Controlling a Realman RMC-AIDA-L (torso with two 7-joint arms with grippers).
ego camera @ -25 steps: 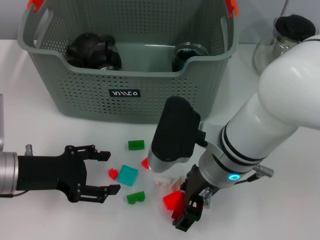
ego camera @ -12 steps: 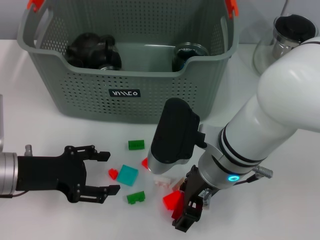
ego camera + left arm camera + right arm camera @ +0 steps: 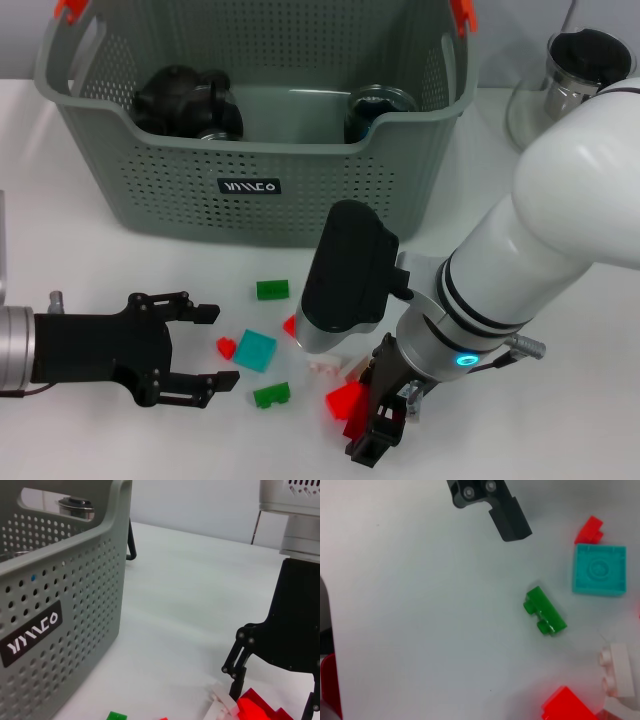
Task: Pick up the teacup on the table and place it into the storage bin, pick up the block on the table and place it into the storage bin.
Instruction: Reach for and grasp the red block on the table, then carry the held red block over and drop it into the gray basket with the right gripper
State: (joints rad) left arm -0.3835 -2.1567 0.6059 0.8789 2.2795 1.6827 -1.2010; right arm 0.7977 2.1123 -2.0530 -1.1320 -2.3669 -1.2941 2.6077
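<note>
The storage bin [image 3: 250,185] stands at the back of the table, with dark cup-like vessels [image 3: 185,100] inside; I cannot tell which is the teacup. Several blocks lie in front of it. My right gripper [image 3: 372,432] is low at the front, open, its fingers [image 3: 239,652] straddling a red block [image 3: 343,400] [image 3: 255,705]; contact cannot be told. A white block [image 3: 325,365] lies just beside it. On the left, my open left gripper [image 3: 218,345] rests near the table with a small red block [image 3: 227,347] at its fingertips.
Other blocks lie between the arms: teal [image 3: 256,350], green [image 3: 271,395], a second green [image 3: 272,289] and a red one [image 3: 291,326] nearer the bin. A glass jug [image 3: 575,70] stands at the back right. The right forearm [image 3: 520,260] crosses the right side.
The right arm has shifted only very slightly. The blocks and the left gripper are where they were.
</note>
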